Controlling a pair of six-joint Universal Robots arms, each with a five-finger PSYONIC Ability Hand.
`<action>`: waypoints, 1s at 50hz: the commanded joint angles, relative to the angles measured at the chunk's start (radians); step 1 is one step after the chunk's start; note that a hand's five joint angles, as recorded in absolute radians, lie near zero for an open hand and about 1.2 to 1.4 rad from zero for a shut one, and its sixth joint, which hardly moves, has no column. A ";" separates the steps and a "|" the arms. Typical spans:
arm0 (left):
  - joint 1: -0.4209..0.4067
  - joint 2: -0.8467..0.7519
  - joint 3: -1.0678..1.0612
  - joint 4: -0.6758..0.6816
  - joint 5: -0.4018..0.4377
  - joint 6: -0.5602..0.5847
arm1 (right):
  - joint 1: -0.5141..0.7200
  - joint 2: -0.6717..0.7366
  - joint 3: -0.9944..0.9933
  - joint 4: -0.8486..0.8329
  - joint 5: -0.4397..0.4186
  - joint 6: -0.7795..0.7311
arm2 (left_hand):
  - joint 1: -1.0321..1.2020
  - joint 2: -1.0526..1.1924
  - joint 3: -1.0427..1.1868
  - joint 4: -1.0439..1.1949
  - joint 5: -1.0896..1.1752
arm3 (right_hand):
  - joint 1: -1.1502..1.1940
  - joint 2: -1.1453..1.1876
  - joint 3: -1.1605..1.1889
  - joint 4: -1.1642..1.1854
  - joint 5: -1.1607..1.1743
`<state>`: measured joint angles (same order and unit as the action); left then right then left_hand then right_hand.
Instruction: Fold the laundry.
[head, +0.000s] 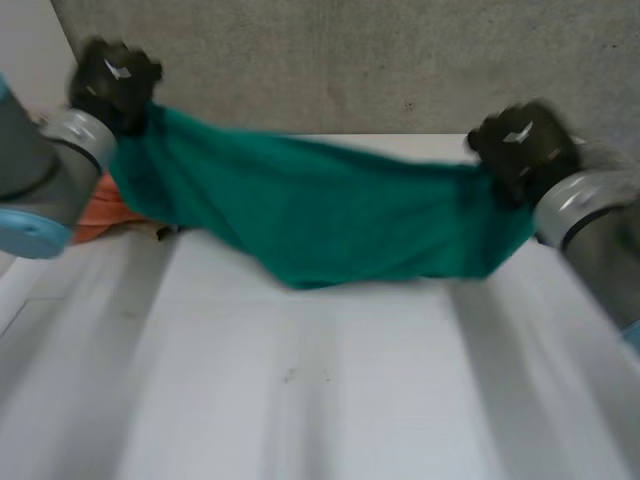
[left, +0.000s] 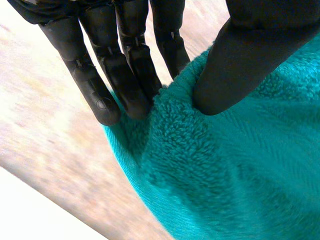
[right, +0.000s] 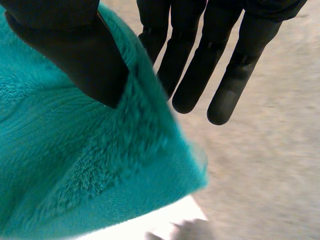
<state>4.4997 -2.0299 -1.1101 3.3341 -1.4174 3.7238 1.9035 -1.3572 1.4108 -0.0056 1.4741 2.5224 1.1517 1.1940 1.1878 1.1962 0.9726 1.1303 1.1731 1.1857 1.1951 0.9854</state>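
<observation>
Towel (head: 330, 225), seemingly aloft: left hand (head: 115, 80), right hand (head: 522, 148)

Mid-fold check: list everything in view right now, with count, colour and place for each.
green towel: one, teal green, held stretched between both hands above the table, sagging in the middle
orange cloth: one, orange, bunched at the table's left side, partly hidden behind the towel
table: one, white, below the towel
wall: one, grey, behind the table
left hand: one, black, thumb and fingers pinching the towel's left end
right hand: one, black, pinching the right end
</observation>
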 joint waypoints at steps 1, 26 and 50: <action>0.012 0.312 -0.138 -0.100 0.000 -0.076 | -0.098 -0.077 -0.196 0.223 -0.015 -0.040 | 0.245 0.202 0.208 0.200 0.249 | 0.266 0.223 0.211 0.201 0.236; -0.059 -0.067 0.077 -0.213 -0.071 0.004 | -0.146 0.260 -0.429 0.349 -0.032 -0.172 | 0.245 0.202 0.208 0.200 0.249 | 0.266 0.223 0.211 0.201 0.236; -0.088 -0.296 0.319 0.565 -0.130 0.001 | -0.095 0.468 -0.537 -0.608 0.048 -0.042 | 0.245 0.202 0.208 0.200 0.249 | 0.266 0.223 0.211 0.201 0.236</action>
<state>4.4101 -2.3364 -0.6791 3.9131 -1.5324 3.7617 1.8141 -0.8959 0.7700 -0.6947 1.5455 2.4298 1.1516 1.1977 1.1929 1.2005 0.9725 1.1303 1.1731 1.1893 1.1991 1.0169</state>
